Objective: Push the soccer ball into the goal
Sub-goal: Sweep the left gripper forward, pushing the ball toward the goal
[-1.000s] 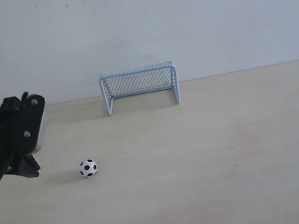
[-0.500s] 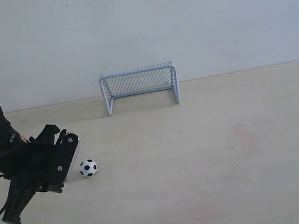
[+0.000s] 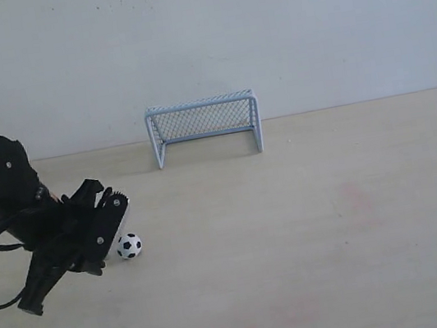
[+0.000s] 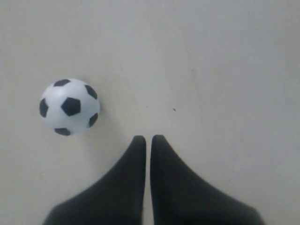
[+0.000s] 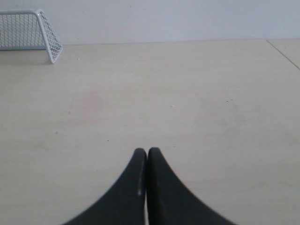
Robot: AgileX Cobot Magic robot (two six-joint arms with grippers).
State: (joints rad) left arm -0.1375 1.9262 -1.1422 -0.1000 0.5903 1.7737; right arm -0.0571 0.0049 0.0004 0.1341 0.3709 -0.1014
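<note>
Left fingers [image 4: 133, 183], pressed together, sit just beside the ball [image 3: 129, 245], which looks light and free-rolling, so gently nudge its side facing the counter's [image 3: 338, 236] front-left corner toward the back-edge goal [image 3: 204, 127].

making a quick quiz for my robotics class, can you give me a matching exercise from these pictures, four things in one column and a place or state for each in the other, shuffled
Column one
1. soccer ball
2. goal
3. left gripper
4. right gripper

Column two
a. stands at the far edge of the table, nothing inside it
b. shut, no soccer ball in its wrist view
c. lies on the table, short of the goal
d. shut, close beside the soccer ball

Right pairs: 1-c, 2-a, 3-d, 4-b
</note>
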